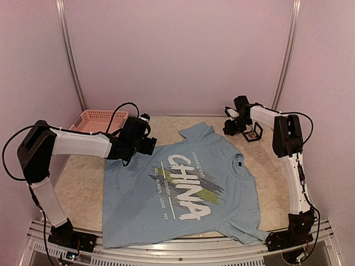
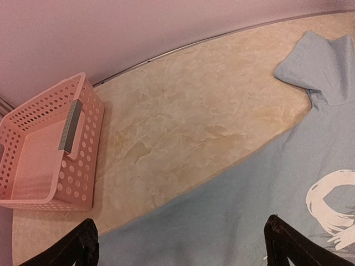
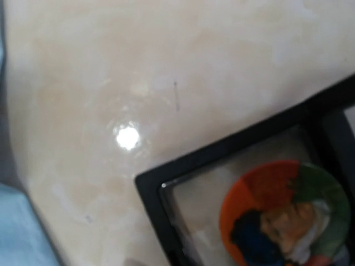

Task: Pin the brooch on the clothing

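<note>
Top external view: T-shirt (image 1: 183, 188) flat on the table, print up, collar toward the right. Far right, apart from the shirt: brooch (image 3: 283, 213) inside a black-framed case (image 1: 254, 132). At the case hangs the right gripper (image 1: 236, 126); its jaws are partly apart and closing. Over the shirt's far left edge hovers the left gripper (image 2: 186, 252), fingers spread wide, holding nothing. Judgement: early stage. Brooch not lifted, nothing pinned; pick-up, carry and pinning all remain.

Light blue T-shirt (image 1: 133, 205) — white lettering, green strokes; pink basket (image 1: 83, 117); orange-green brooch (image 3: 283, 216), black frame (image 3: 158, 216).
</note>
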{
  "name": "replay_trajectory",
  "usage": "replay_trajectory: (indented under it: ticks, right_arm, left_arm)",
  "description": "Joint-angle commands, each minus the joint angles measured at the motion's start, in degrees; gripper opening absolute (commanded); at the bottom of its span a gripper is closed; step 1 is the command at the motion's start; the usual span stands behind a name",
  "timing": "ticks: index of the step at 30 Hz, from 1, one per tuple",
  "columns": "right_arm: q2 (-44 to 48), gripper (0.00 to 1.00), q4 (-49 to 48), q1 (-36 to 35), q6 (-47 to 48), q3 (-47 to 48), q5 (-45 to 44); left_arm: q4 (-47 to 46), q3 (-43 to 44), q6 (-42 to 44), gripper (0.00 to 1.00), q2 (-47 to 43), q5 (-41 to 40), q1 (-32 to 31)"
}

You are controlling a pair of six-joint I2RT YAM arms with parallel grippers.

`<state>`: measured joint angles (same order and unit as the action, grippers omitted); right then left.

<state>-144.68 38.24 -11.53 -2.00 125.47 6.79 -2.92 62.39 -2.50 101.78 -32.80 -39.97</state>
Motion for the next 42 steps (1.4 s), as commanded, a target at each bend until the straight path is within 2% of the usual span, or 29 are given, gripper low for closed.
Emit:
replay_trajectory:
  ticks: [1,10,22,27,31,36,42]
  right_arm:
    - [0.32,0.47,0.30,-0.25,-1.42,-4.03,1.29]
    - [7.11,0.44,-0.22,-0.20,-0.91,-13.60,0.09]
    - [16.92,0.41,-0.54,-0.20,-1.09,-27.53,3.87]
    - [21.74,0.39,-2.08,-0.68,-0.23,-27.29,4.24]
    - [22.54,0.40,-3.90,-1.22,-0.27,-26.55,-1.32]
    - [18.78,0.53,-2.57,-1.30,-1.18,-23.15,-10.35]
    - [15.75,0.55,-3.79,-1.70,0.41,-20.98,-9.49]
  left_arm:
    - [0.65,0.52,-0.15,0.99,0.59,0.03,-0.29]
    - [0.60,0.10,-0.15,0.99,0.36,0.01,-0.21]
    - [0.30,-0.04,-0.67,0.99,0.37,1.39,-0.29]
    - [0.32,-0.06,-0.73,0.99,0.60,2.24,-0.29]
    - [0.65,0.21,-0.92,0.99,0.79,2.37,-0.38]
    - [0.92,-0.16,-0.87,0.99,0.56,2.20,-0.33]
    - [1.64,0.23,-0.66,0.99,1.11,2.03,-0.37]
